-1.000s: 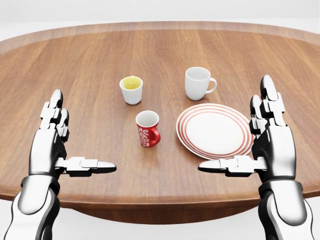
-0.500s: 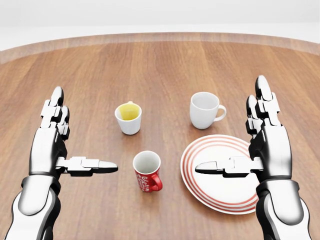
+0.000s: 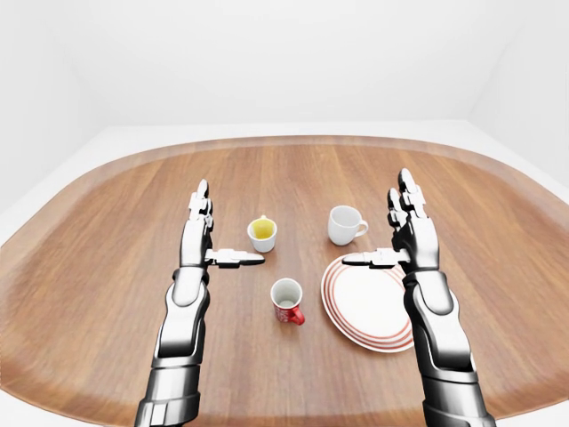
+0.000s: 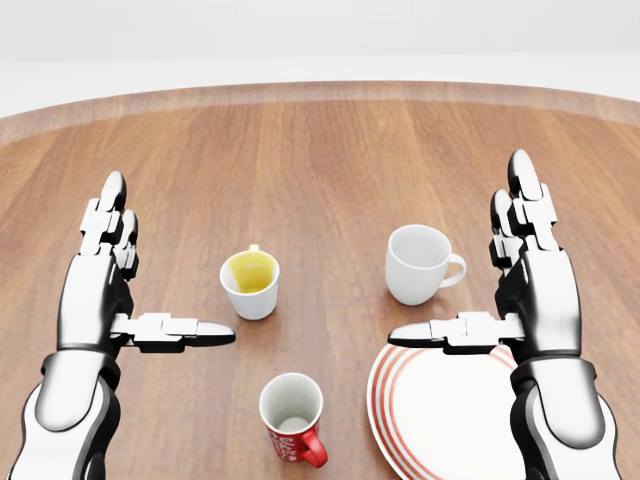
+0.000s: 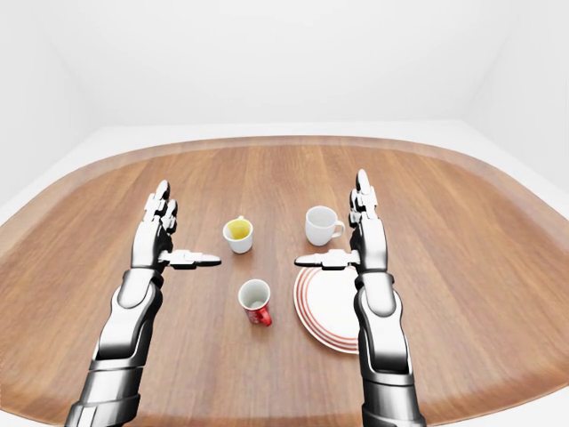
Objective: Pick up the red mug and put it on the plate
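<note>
- Nothing done: red mug [image 4: 292,418] stands on desk [image 4: 320,160], bottom centre, beside plate [image 4: 450,420].
- My left hand [image 4: 100,275] and right hand [image 4: 535,275]: fingers spread, empty. Reach, grasp, placing remain.

Wooden worktop [image 3: 107,267], rounded rim.
On it: red mug [image 3: 286,301], striped plate [image 3: 366,304], white mug [image 3: 343,224], yellow-lined cup [image 3: 261,233].

No readable text, label or number anywhere; red mug [image 4: 293,426] carries white markings on side, too small and blurred to tell letters from ornament; plate [image 4: 400,420] shows only red rings
</note>
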Robot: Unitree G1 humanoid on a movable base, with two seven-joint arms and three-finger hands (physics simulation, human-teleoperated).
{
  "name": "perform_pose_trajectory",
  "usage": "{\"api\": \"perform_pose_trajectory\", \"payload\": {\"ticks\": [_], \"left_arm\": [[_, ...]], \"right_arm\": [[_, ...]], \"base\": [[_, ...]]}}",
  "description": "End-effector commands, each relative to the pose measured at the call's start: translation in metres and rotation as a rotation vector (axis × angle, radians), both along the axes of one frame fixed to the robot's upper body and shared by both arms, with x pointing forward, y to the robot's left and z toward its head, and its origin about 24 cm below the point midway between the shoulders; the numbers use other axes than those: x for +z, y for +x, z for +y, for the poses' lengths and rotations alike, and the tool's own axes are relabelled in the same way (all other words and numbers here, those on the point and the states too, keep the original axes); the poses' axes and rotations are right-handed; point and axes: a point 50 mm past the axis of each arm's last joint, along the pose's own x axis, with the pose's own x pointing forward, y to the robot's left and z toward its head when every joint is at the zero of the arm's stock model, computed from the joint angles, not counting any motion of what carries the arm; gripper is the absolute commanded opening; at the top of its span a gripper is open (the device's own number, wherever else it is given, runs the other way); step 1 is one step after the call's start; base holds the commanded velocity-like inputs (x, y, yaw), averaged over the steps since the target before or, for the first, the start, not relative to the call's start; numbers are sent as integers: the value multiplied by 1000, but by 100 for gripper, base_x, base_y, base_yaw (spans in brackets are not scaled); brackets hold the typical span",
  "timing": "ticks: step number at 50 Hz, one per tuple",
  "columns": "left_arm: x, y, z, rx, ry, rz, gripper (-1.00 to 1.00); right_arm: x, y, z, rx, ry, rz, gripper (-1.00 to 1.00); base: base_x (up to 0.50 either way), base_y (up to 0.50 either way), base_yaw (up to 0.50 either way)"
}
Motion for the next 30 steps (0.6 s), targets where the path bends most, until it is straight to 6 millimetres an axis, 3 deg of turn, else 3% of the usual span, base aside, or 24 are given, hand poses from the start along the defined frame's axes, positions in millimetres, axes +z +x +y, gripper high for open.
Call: {"api": "perform_pose_trajectory", "payload": {"ticks": [1,12,23,30], "left_arm": [[0,-1,0,-1,1,-3,100],[0,-1,0,-1,1,0,100],[-1,-1,1,1,2,5,100],[0,-1,2,2,4,0,100]], "right_arm": [[-1,-1,0,-2,-3,5,100],[-5,8,3,1,-39,29,100],[9,21,16,85,-191,0,100],[2,29,23,123,-285,48,100]], "base": [[50,0,0],[46,0,0],[0,0,0],[0,0,0]]}}
